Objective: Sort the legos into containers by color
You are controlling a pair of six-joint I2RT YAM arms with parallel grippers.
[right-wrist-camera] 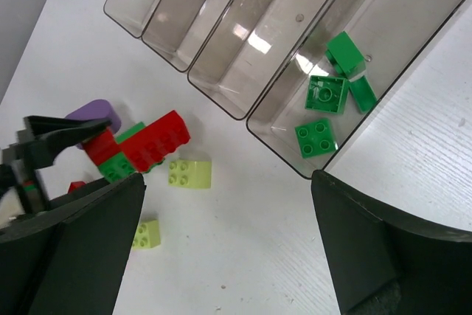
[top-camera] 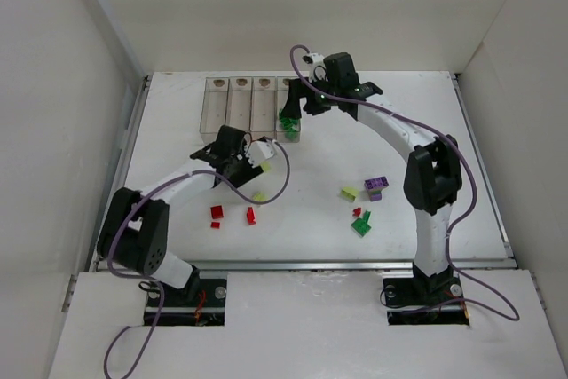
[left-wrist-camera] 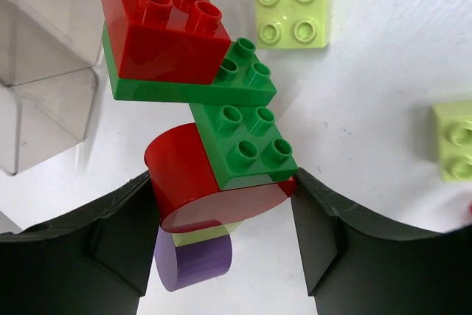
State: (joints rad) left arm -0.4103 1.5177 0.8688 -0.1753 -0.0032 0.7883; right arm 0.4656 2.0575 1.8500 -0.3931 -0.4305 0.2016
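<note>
A clump of red, green and purple plastic bricks is held centre frame above the white surface: likely light, stiff, slick; take flat sides. The left gripper has its jaws clamped on the red rounded piece; the right gripper jaws gape empty.

Your left arm lies low and extended. Its left gripper sits just in front of the containers, jaws partly apart, holding the bricks. Your right arm arches over. The right gripper hangs above the containers' right end, jaws spread wide, holding nothing.
</note>
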